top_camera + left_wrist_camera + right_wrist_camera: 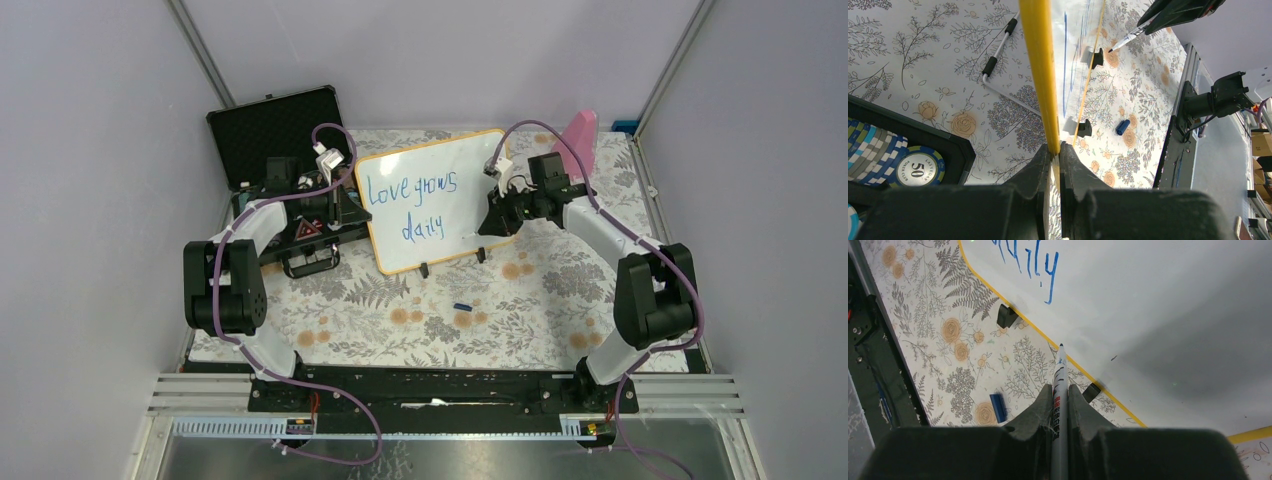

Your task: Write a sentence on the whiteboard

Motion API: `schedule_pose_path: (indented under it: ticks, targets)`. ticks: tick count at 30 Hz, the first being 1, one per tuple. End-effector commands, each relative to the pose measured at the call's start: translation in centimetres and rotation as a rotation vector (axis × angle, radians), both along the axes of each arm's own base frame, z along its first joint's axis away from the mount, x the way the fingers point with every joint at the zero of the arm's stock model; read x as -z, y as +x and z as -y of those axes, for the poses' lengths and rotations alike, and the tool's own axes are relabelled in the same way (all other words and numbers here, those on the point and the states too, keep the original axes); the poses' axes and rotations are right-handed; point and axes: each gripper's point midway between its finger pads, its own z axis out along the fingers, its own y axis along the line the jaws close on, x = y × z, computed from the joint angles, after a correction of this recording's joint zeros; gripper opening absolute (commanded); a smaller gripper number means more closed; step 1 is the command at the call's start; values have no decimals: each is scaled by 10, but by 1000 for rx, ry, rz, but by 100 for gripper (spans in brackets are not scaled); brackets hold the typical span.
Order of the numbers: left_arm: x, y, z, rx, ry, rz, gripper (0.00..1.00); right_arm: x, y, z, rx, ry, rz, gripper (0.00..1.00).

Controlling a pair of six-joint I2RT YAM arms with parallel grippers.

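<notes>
1. Nearest us, a small blue plastic cap (461,306) lay on the floral-printed tablecloth (400,300), in front of the board and apart from it.
2. The rectangular white whiteboard with its thin orange-yellow rim (440,200) stood mid-table on its two small black feet (425,268). It was tilted back, between the two grippers.
3. The blue handwritten sentence (412,205) filled the board's left part in two lines, "Love grows" over "daily".
4. The left gripper (1054,146) was clamped on the whiteboard's left rim, one finger pressed to each side of the yellow edge.
5. The right gripper (1060,390) was closed around a slim white-barrelled marker (1060,370). Its tip sat just inside the board's lower rim, at the right, and we could not tell whether it touched the surface.
6. Farther back on the left, an open black foam-lined case (270,125) stood just beside the board, with striped round poker chips (918,170) in it.
</notes>
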Motion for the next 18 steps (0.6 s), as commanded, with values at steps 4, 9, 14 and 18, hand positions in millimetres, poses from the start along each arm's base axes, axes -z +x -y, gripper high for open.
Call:
schedule_pose_path:
  ticks: [4,9,14,18]
  targets:
    - [-16,13,-1,4,26,120,0,-11,8,-9,-2,39,27,0]
    - [-15,13,-1,5,22,114,0,-22,8,-21,-30,81,18,0]
    - [-15,13,-1,6,22,115,0,-23,13,-28,-41,79,24,0]
    - [-14,13,-1,5,24,112,0,-21,17,-29,-38,73,25,0]
